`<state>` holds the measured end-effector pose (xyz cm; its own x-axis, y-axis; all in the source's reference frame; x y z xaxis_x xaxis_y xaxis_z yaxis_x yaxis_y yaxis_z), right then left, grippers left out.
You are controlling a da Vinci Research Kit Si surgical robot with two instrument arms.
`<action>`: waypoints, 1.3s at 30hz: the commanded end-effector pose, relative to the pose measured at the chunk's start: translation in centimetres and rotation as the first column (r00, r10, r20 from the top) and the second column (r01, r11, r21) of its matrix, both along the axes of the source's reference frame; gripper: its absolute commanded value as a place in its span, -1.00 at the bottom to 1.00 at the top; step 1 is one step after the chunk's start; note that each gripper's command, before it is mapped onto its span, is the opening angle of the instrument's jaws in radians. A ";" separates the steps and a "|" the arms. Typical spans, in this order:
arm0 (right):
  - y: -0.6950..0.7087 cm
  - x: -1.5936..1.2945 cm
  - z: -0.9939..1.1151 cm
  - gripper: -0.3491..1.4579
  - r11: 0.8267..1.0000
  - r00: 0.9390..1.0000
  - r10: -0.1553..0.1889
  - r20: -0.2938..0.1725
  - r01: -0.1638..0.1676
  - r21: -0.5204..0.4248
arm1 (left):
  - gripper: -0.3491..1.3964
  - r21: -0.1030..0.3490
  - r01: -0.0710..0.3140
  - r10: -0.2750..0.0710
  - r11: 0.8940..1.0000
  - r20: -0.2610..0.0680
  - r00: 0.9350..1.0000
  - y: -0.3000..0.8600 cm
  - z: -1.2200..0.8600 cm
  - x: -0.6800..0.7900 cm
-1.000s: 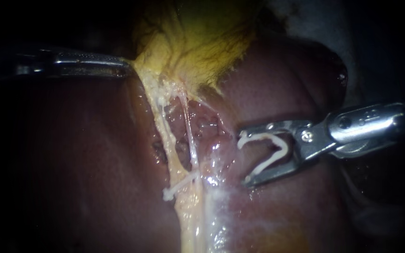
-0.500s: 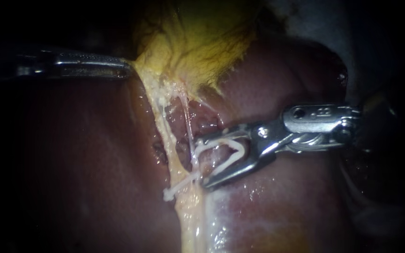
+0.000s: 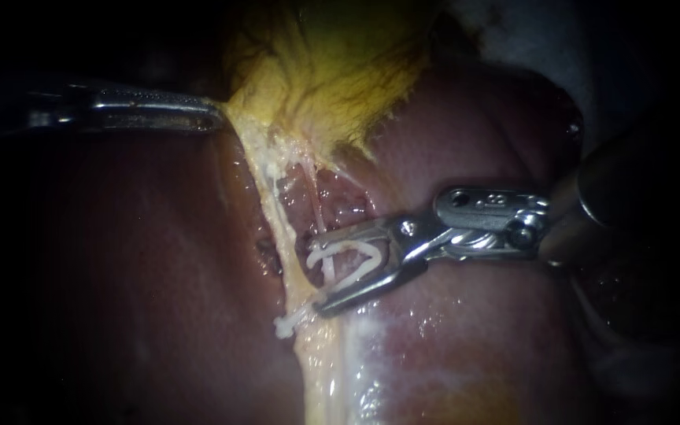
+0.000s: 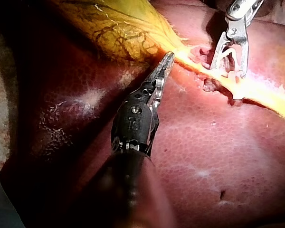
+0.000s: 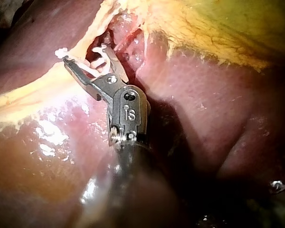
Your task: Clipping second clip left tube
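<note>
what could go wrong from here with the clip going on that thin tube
The right instrument has its loaded clip seemingly astride the thin tube, with the lower jaw almost on the placed clip: closing may knock or overlap it. The tube looks stretched while the left instrument grips the gallbladder; a sideways nudge might tear it.

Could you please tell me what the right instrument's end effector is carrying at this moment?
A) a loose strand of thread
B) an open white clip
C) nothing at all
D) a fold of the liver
B: in the endoscope view the right instrument has an open white clip seated between its jaws, each jaw bearing on one leg of the clip, up against the pale strands of tissue.
</note>
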<state>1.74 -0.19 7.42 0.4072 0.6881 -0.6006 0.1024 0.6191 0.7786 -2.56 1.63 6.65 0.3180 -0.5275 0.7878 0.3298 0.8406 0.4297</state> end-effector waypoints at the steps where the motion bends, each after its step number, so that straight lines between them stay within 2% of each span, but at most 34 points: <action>1: 0.00 0.01 0.02 -0.01 1.000 1.000 0.002 -0.002 -0.002 -0.001 | -1.00 0.000 0.000 0.000 1.000 0.000 1.000 0.00 0.00 0.00; 6: 0.00 0.17 0.09 -0.01 0.999 0.999 0.025 -0.021 -0.025 0.023 | -1.00 0.000 0.000 0.000 1.000 0.000 1.000 0.00 0.00 0.00; 9: -0.01 0.28 0.09 -0.01 0.999 0.999 0.027 -0.037 -0.025 0.041 | -1.00 0.000 0.001 -0.001 1.000 0.000 1.000 0.00 0.00 -0.01; 16: -0.09 0.40 0.07 -0.01 0.997 0.997 -0.008 -0.082 0.014 0.077 | -1.00 0.000 0.001 -0.001 1.000 -0.001 1.000 0.00 0.00 -0.01; 25: -0.24 0.44 -0.11 -0.02 0.989 0.984 -0.033 -0.173 0.057 0.133 | -1.00 0.000 0.001 -0.001 1.000 -0.001 1.000 0.00 0.00 -0.01; 30: -0.29 0.47 -0.18 -0.05 0.988 0.981 -0.046 -0.187 0.073 0.135 | -1.00 0.000 0.001 -0.001 1.000 -0.001 1.000 0.00 -0.01 -0.01; 33: -0.30 0.48 -0.18 -0.10 0.988 0.981 -0.047 -0.188 0.074 0.135 | -1.00 0.000 0.001 -0.001 1.000 -0.001 1.000 0.00 -0.01 -0.01; 39: -0.28 0.45 -0.18 -0.50 0.988 0.981 -0.046 -0.190 0.073 0.137 | -1.00 0.000 0.001 -0.001 1.000 -0.001 1.000 0.00 -0.01 -0.02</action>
